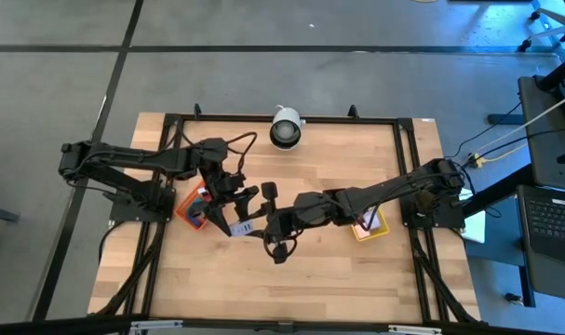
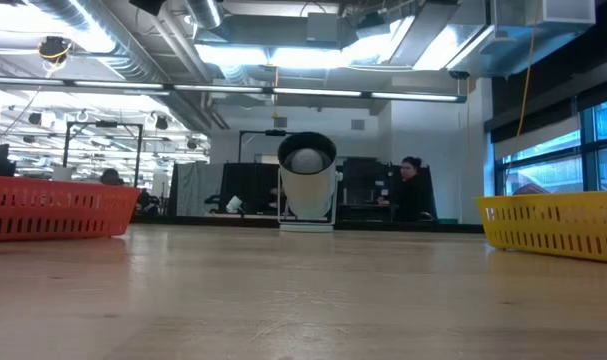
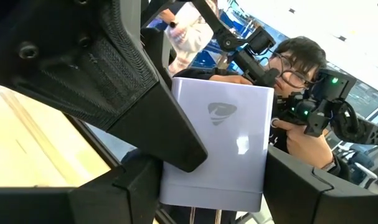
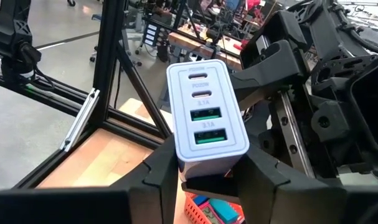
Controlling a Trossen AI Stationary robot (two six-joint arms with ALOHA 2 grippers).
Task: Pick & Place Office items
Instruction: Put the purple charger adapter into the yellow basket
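The lavender charger block [image 4: 204,112] stands upright in the right gripper [image 4: 207,177], its base pinched between the fingers and four ports facing the wrist camera. The left gripper's fingers are at the same block's side edges, its plain, logo-marked face [image 3: 217,143] turned to that wrist's camera. From above, both grippers meet mid-table, the left one [image 1: 234,197] at 10 o'clock from the right one [image 1: 269,221]. The right wrist view shows red and teal office items [image 4: 215,211] in the orange tray [image 1: 191,207] beneath. The yellow tray [image 1: 373,226] lies at 3 o'clock.
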